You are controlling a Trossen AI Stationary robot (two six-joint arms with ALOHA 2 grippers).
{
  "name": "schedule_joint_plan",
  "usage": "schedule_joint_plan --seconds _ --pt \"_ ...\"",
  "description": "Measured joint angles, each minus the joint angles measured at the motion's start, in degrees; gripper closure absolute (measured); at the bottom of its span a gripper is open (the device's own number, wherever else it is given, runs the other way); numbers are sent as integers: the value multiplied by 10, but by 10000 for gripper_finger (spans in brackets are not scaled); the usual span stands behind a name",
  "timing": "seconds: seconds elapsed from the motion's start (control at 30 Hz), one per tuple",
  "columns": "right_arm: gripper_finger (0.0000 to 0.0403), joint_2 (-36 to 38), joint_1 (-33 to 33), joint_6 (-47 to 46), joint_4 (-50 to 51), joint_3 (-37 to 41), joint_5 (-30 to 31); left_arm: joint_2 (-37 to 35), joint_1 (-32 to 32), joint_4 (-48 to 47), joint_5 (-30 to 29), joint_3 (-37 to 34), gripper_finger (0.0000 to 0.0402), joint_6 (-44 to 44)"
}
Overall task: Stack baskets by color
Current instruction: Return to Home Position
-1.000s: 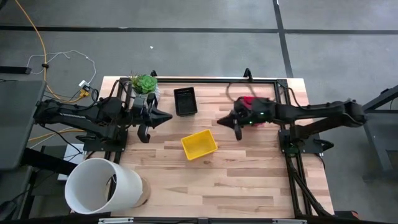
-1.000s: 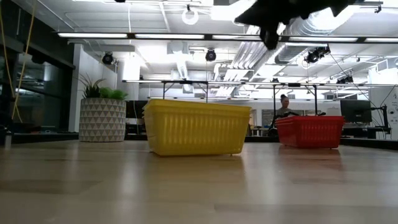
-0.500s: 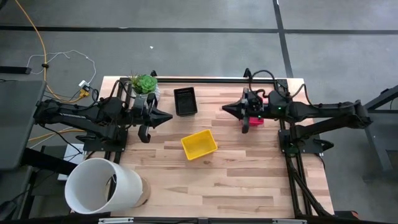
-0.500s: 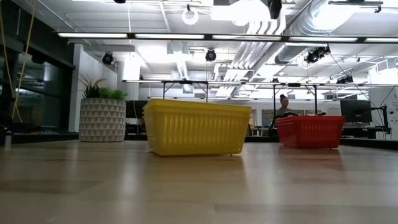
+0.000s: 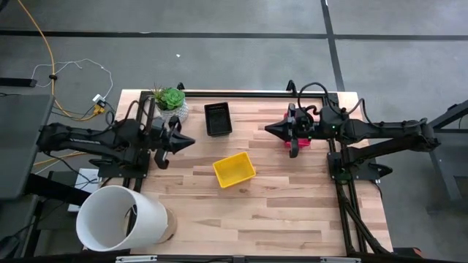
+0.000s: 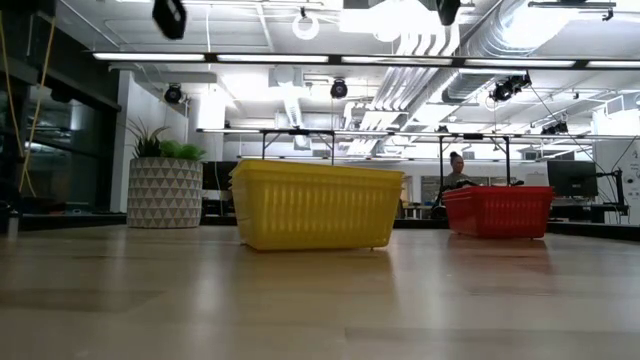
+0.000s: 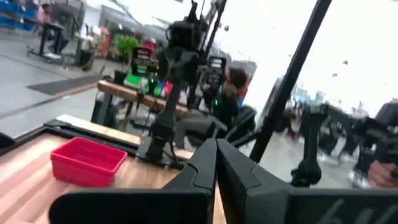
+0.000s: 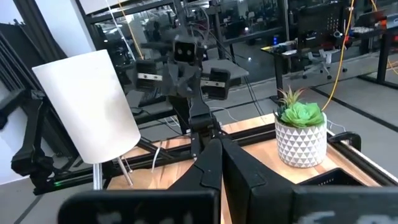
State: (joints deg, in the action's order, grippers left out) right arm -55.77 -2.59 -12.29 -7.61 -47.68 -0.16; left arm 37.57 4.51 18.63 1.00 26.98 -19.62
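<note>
A yellow basket point(image 5: 234, 169) rests on its base mid-table, and a black basket point(image 5: 218, 118) sits near the far edge. The red basket point(image 5: 302, 143) stands at the far right, mostly hidden under my right arm in the high view; it shows whole in the low view point(image 6: 498, 211) and the left wrist view point(image 7: 87, 160). My left gripper point(image 5: 191, 139) hovers shut at the table's left, pointing toward the right edge. My right gripper point(image 5: 268, 130) hovers shut above the red basket, pointing toward the left edge. Neither holds anything.
A potted green plant point(image 5: 170, 101) stands at the far left corner. A large white cylinder point(image 5: 121, 219) stands at the near left corner. A black frame point(image 5: 241, 93) runs along the table's far edge. Bare wood lies near and right of the yellow basket.
My right gripper has risen mostly out of the low view, drawn back toward the table's right edge and rolled. My left gripper has sunk, coming into the low view's top, and pulled slightly toward the left edge. The baskets have stayed where they were.
</note>
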Motion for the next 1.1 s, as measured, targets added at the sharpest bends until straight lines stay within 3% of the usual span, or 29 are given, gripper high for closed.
schedule_joint_plan --seconds 0.2,0.4,0.8,1.1 --pt "403 0 0 -7 2 0 -4 -85 4 50 -4 -119 402 -47" --pt "403 0 0 -7 9 0 -5 -176 4 44 -12 -188 402 -57" --pt "403 0 0 -28 14 0 0 -370 3 -174 -46 -207 402 -84" --pt "403 0 0 -33 14 0 0 -370 1 -161 -46 -265 402 -91"
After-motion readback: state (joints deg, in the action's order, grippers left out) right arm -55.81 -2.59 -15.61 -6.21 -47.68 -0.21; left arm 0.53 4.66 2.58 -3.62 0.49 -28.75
